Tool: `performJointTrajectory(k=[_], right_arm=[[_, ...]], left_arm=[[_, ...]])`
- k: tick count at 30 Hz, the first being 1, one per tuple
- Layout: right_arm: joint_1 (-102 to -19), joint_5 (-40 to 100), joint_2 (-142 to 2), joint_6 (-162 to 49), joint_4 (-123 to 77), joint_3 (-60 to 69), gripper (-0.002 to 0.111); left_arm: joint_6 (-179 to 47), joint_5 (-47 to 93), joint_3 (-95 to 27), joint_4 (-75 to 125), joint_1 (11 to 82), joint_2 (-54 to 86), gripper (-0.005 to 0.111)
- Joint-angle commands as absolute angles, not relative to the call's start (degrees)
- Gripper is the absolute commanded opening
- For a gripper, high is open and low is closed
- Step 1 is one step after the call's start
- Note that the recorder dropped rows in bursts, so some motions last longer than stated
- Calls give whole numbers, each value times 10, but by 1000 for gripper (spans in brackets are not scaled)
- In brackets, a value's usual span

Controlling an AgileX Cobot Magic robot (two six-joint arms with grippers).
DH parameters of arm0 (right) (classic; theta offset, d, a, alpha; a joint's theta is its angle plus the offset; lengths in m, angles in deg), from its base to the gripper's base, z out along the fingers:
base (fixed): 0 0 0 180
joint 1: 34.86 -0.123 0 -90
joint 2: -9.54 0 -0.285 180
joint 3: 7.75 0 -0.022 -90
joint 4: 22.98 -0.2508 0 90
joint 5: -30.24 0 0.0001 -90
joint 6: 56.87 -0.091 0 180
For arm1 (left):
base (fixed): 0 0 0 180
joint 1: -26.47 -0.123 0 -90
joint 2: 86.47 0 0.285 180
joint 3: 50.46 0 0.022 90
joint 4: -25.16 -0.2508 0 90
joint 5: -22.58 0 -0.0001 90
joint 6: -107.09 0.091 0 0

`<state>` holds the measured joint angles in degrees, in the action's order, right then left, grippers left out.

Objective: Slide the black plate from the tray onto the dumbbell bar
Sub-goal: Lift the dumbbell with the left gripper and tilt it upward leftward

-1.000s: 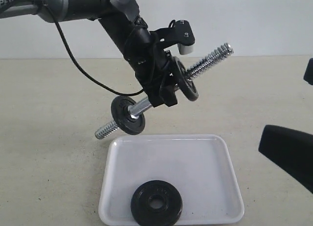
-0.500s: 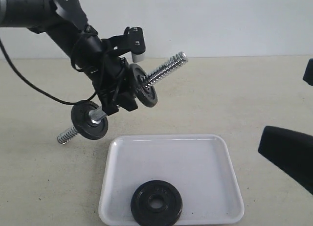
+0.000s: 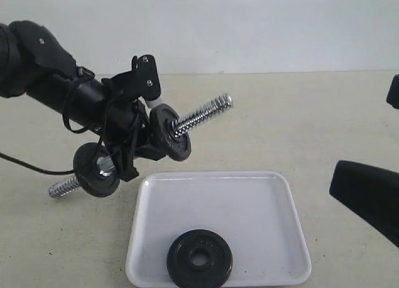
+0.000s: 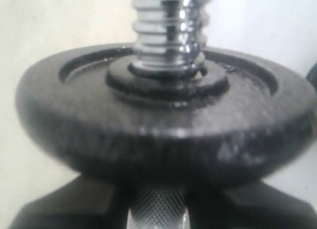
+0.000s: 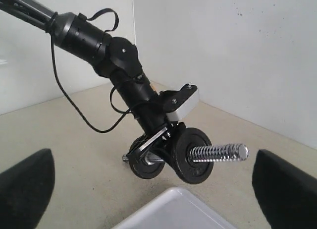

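The black plate (image 3: 199, 258) lies flat near the front rim of the white tray (image 3: 249, 207), apart from both grippers. My left gripper (image 3: 128, 152) is shut on the knurled middle of the dumbbell bar (image 3: 201, 116) and holds it in the air, left of and above the tray's far left corner. The bar carries two black discs (image 3: 169, 132) (image 3: 96, 169), and its free threaded end points up and right. Up close, one disc (image 4: 163, 125) fills the left wrist view, with the knurled grip (image 4: 156, 211) between the dark jaws. My right gripper (image 3: 368, 135) stands open at the right edge, holding nothing.
The beige tabletop (image 3: 312, 113) surrounds the tray, with a white wall behind. A black cable (image 3: 25, 166) trails from the left arm. The right wrist view shows the bar (image 5: 218, 153), the left arm (image 5: 124, 65) and a tray corner (image 5: 173, 211).
My left arm has carried the bar to the left and lower, and the bar now lies at a flatter tilt. The right gripper and the black plate have not moved.
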<state>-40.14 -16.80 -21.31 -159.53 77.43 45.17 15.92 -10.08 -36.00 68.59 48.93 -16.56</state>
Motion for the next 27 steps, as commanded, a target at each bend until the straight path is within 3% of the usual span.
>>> performJointTrajectory(k=[1,27], right_arm=[[-400,-169,-215,-1598,770,454,104],[-400,-186,-215,-1598,705,454,104]], left_arm=[[248,-40,-319,829,489,-60,4],[441,-4,-159,1065,489,27,4]])
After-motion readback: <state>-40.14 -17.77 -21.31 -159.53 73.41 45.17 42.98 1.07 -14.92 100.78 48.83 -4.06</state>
